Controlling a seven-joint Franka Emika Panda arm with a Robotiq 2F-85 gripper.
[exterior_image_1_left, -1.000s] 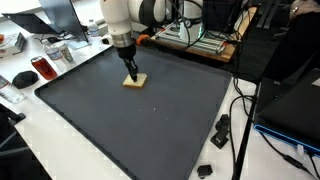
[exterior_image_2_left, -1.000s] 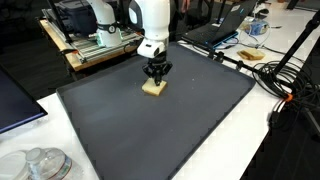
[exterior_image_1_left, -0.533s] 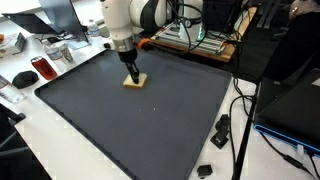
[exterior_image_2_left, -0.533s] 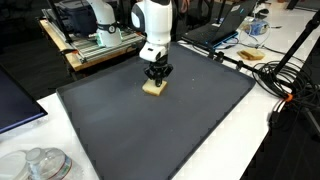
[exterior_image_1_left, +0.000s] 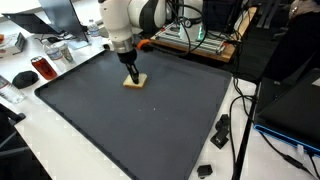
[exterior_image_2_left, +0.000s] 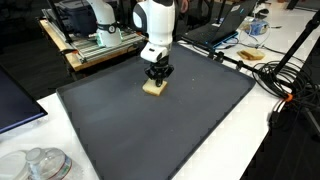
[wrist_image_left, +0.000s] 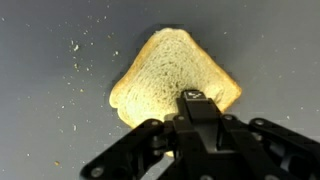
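Though pale-centred, bread slice (wrist_image_left: 165, 75) w/ tan crust

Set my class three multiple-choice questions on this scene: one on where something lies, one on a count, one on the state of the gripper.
1. Where does the bread slice lie?
A. on a laptop
B. on the dark mat
C. on the white table

2. How many slices lie there?
A. one
B. two
C. three

3. How does the gripper stand?
A. wide open
B. closed on the bread
C. clamped on a cup

Answers:
1 B, the mat surrounds the slice in both exterior views.
2 A, only one slice lies on the mat.
3 B, the fingertips pinch the slice in the wrist view.
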